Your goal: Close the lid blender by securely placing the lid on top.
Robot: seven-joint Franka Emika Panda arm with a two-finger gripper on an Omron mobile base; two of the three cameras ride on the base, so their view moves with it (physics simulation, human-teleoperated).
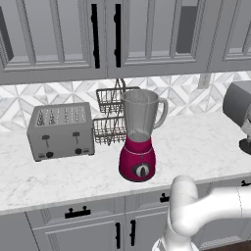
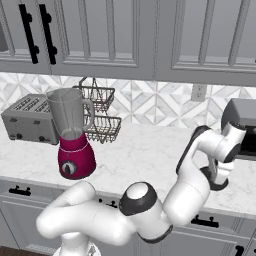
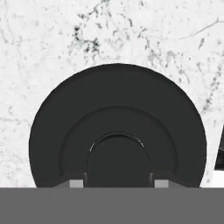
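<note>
- One grip in hand: gripper (image 3: 118, 183) appears pinched on the centre knob of the lid (image 3: 117, 127), which lies flat on the counter (image 1: 196, 142) near its right end.
- Blender (image 1: 139, 139) stands well apart, mid-counter, jar open.
- Risk: a narrow hold on the knob may slip or tilt during lift.
- Risk: a tilted lid could catch the jar rim, or knock the tall jar.

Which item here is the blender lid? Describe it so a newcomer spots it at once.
Start at the white marble counter and go right, well away from the magenta-based blender. Under the robot's hand lies the lid, a flat, round, dark disc with a raised centre knob. Unlike the tall clear jar and silver toaster, it is low and black.
</note>
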